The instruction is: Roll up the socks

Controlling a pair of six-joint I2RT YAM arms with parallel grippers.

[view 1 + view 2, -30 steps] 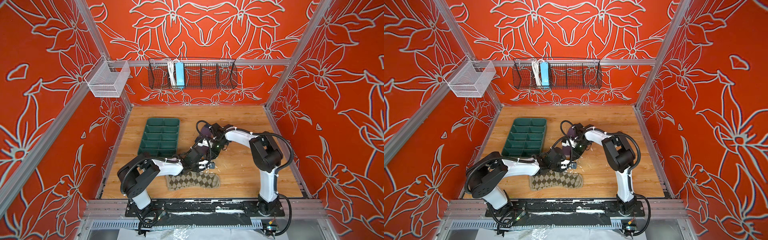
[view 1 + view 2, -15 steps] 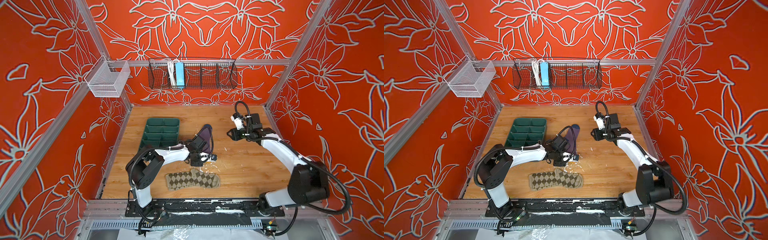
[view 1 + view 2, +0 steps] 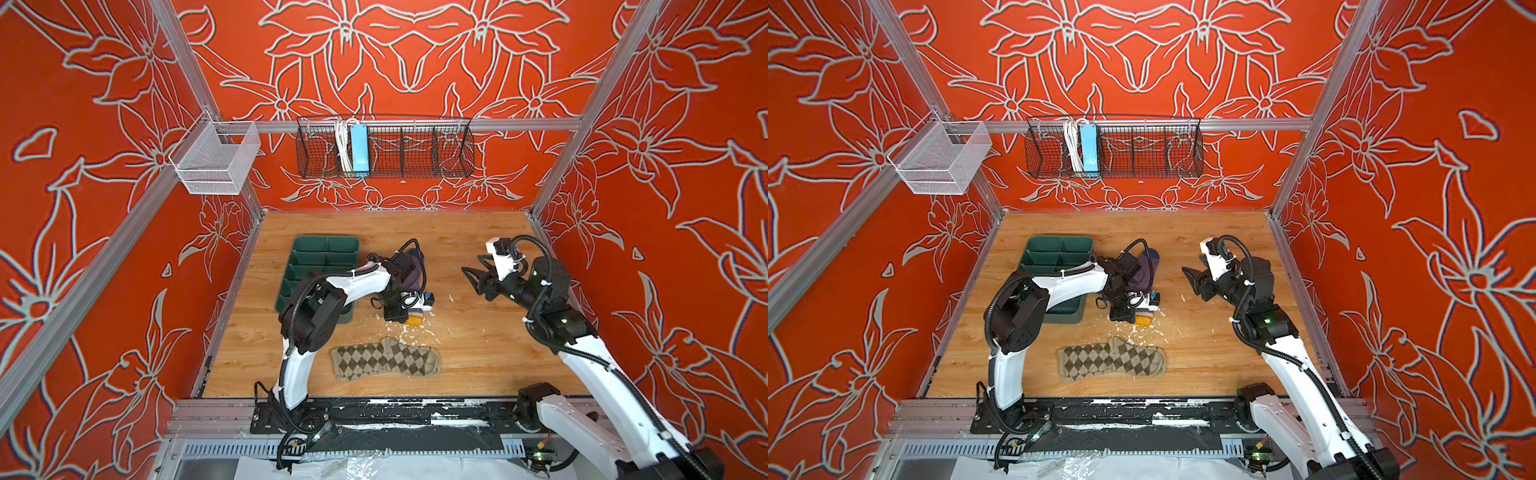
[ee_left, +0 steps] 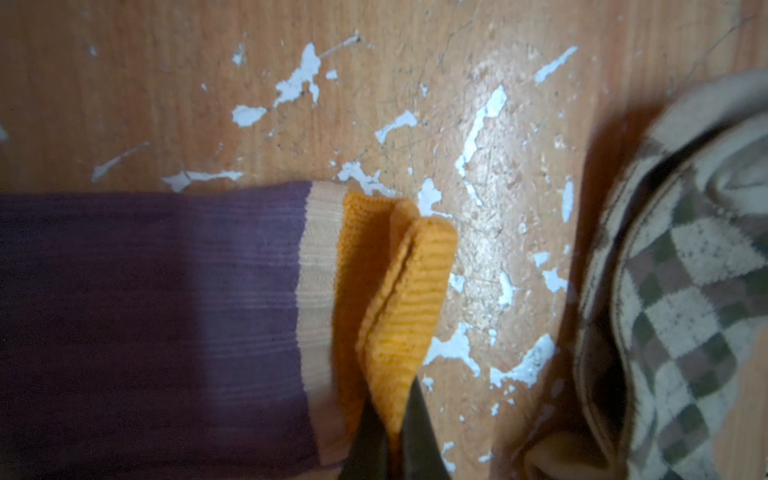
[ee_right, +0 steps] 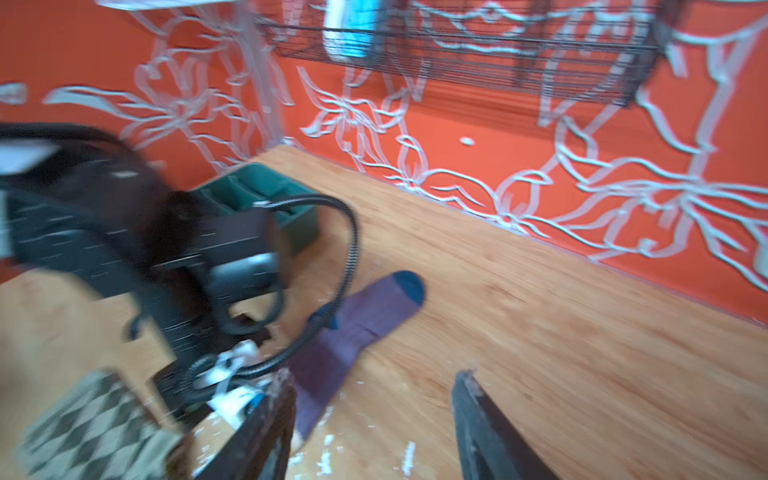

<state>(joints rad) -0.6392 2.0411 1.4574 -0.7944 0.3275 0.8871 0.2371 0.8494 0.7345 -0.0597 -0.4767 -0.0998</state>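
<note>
**Pinching a cuff: two socks, neither rolled**

Purple sock point(image 4: 166, 311): flat at mid-desk point(image 3: 478, 353), beside the tray point(image 3: 324, 257), toe toward the back edge. Left gripper point(image 4: 390, 399): pressed together on its yellow cuff point(image 4: 411, 291), one corner lifted. Argyle sock point(image 3: 384, 363): flat near the front edge, untouched. Right gripper point(image 3: 471, 274): spread, holding nothing, raised toward the right edge. Handling, as judged: light, limp knit, likely to slide on wood. Take hold at the cuff's doubled rim and pin the toe end while rolling.
</note>
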